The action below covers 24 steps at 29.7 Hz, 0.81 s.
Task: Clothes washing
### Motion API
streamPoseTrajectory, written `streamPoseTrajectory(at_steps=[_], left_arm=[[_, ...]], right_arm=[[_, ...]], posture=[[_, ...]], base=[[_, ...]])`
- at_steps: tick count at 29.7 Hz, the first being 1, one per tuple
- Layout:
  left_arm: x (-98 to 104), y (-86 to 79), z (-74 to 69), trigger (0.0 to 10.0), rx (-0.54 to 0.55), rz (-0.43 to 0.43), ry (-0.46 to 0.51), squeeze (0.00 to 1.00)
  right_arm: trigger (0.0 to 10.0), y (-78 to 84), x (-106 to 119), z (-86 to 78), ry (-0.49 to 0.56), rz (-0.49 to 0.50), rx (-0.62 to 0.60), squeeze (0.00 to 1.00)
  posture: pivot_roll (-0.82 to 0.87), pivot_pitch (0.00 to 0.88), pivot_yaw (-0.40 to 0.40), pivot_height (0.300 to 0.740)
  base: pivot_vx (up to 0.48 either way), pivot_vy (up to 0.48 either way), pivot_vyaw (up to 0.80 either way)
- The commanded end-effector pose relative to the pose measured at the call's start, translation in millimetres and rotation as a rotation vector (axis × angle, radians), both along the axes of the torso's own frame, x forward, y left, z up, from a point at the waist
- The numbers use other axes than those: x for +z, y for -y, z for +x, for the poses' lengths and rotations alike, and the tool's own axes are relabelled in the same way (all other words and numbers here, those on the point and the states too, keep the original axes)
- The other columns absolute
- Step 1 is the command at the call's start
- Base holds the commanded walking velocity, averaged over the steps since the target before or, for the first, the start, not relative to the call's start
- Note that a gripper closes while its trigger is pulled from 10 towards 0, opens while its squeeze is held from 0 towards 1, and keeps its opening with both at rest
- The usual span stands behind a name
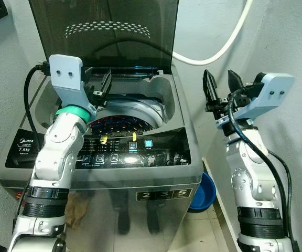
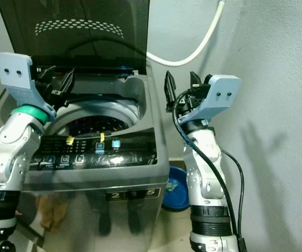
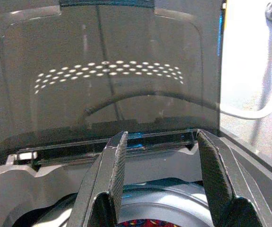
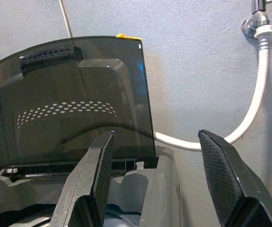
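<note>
A grey top-loading washing machine (image 1: 178, 100) stands before me with its dark lid (image 1: 104, 26) tilted up against the wall. Patterned red and blue clothes (image 1: 120, 124) lie in the drum. My left gripper (image 1: 101, 86) hovers over the back of the tub, open, with nothing between its fingers; in the left wrist view it (image 3: 160, 142) points at the lid hinge, above a sliver of the clothes (image 3: 143, 222). My right gripper (image 1: 220, 86) is raised beside the machine's right side, open and empty, and in its wrist view it (image 4: 157, 142) faces the lid and wall.
The control panel (image 1: 125, 152) runs along the machine's front edge. A white hose (image 1: 219, 50) loops from a wall tap (image 4: 256, 19) behind the machine. A blue basin (image 1: 203, 191) sits on the floor at its right. A wall stands close on the right.
</note>
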<state>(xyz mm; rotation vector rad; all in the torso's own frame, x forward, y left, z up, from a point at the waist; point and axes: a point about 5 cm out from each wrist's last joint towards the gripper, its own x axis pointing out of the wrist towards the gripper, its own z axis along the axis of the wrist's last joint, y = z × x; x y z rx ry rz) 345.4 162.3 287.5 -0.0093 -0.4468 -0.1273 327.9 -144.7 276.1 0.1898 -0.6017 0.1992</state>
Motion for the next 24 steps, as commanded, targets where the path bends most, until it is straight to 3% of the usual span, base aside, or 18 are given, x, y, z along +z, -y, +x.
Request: streamPoseTrajectory(at_steps=[1, 24], left_arm=[[-0.6, -3.2, 0.3, 10.0, 0.017, -0.008, 0.003, 0.0], [-2.1, -1.1, 2.5, 10.0, 0.017, -0.011, 0.01, 0.0]], right_arm=[[10.0, -2.3, -0.7, -0.8, -0.01, 0.011, 0.014, 0.0], [10.0, -8.1, -4.2, -0.4, -0.037, -0.034, 0.035, 0.0]], posture=[[-0.01, 0.0, 0.039, 0.74], [-0.01, 0.0, 0.04, 0.74]], base=[[-0.277, 0.0, 0.0], [-0.316, 0.0, 0.0]])
